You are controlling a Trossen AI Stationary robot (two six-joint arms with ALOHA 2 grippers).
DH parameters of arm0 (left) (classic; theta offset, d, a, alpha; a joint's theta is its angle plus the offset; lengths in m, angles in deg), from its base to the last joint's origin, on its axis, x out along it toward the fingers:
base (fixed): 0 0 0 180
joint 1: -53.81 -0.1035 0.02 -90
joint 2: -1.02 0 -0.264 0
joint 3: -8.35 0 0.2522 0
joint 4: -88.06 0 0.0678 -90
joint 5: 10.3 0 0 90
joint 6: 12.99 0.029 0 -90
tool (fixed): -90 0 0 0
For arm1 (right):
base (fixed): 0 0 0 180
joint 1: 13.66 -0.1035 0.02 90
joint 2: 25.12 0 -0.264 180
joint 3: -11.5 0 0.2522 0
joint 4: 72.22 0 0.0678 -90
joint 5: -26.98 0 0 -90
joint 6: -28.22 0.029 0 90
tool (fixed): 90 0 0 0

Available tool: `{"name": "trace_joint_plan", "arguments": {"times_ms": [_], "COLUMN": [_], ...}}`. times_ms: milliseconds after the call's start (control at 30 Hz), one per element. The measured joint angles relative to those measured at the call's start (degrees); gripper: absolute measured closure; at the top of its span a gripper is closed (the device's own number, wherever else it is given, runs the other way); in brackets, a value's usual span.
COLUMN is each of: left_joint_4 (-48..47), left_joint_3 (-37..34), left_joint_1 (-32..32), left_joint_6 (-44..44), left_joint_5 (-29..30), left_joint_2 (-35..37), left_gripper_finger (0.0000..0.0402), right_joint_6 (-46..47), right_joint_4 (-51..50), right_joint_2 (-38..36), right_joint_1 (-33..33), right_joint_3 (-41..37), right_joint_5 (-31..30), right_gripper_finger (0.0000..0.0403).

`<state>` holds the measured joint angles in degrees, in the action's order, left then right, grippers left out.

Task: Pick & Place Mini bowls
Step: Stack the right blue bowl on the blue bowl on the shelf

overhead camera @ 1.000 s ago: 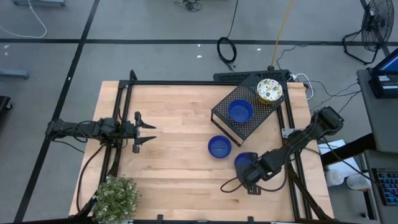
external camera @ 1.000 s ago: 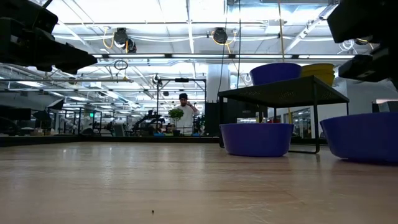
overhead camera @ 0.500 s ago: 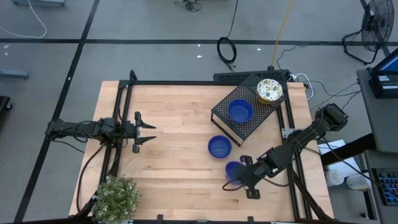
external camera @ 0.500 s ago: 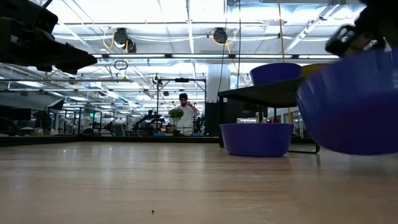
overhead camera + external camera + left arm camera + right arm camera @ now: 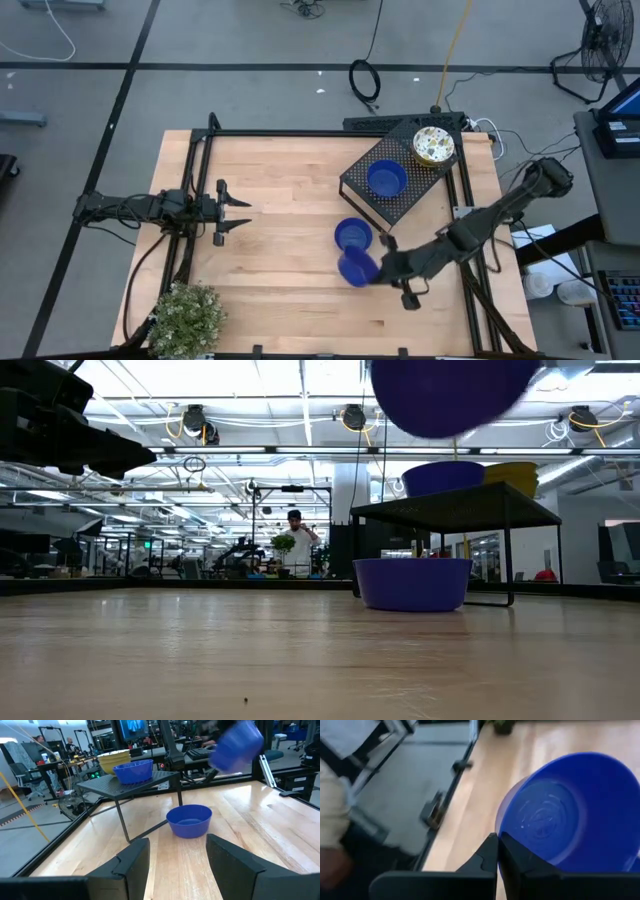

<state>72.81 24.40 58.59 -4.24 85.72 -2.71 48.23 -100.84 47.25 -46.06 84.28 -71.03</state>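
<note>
My right gripper is shut on a cobalt blue mini bowl, held high above the table's near right part; the low view shows that bowl at its top. A second blue bowl stands on its base on the wood. A third blue bowl and a stack of cream speckled bowls sit on the black perforated stand. My left gripper waits open at the table's left, touching nothing. My right gripper pinches the blue bowl's rim between its two fingers, at the side of the rim nearest the wrist. The fingers come from the table's right, slanting somewhat downward. The bowl is lifted clear and tipped, its hollow facing the wrist camera.
A potted plant stands at the near left corner. Black frame rails run along the table's edges. Bare wood lies between the two arms. A person stands far off in the room behind.
My right gripper has risen and gone toward the table's left with the blue bowl, tipping from pointing steeply down to nearer level. The bowl has come off the table, lifted clear and tilted onto its side. The other bowls have stayed put.
</note>
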Motion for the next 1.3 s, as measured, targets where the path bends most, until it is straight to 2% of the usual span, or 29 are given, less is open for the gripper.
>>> {"name": "trace_joint_plan", "arguments": {"times_ms": [167,367,467,600,900,1167,1300], "left_joint_4": [0.0,0.0,0.0,0.0,0.0,0.0,0.0], "left_joint_3": [0.0,0.0,0.0,0.0,0.0,0.0,0.0], "left_joint_1": [0.0,0.0,0.0,0.0,0.0,0.0,0.0], "left_joint_6": [0.0,0.0,0.0,0.0,0.0,0.0,0.0], "left_joint_5": [0.0,0.0,0.0,0.0,0.0,0.0,0.0], "left_joint_2": [0.0,0.0,0.0,0.0,0.0,0.0,0.0], "left_gripper_finger": [0.0204,0.0204,0.0204,0.0204,0.0204,0.0204,0.0204], "right_joint_6": [-3.5,-6.1,-6.4,-6.3,-4.2,-4.0,-4.0], "right_joint_4": [-7.7,-27.4,-36.9,-48.1,-59.9,-62.3,-62.6], "right_joint_2": [-1.7,1.8,4.4,7.2,10.6,14.0,14.9], "right_joint_1": [4.6,13.2,17.6,23.8,32.9,34.0,34.3], "right_joint_3": [6.5,22.9,30.7,37.4,38.0,38.0,38.0], "right_joint_5": [-2.6,-2.9,-5.9,-7.5,-8.5,-8.2,-5.5], "right_gripper_finger": [0.0403,0.0403,0.0403,0.0403,0.0403,0.0403,0.0403]}}
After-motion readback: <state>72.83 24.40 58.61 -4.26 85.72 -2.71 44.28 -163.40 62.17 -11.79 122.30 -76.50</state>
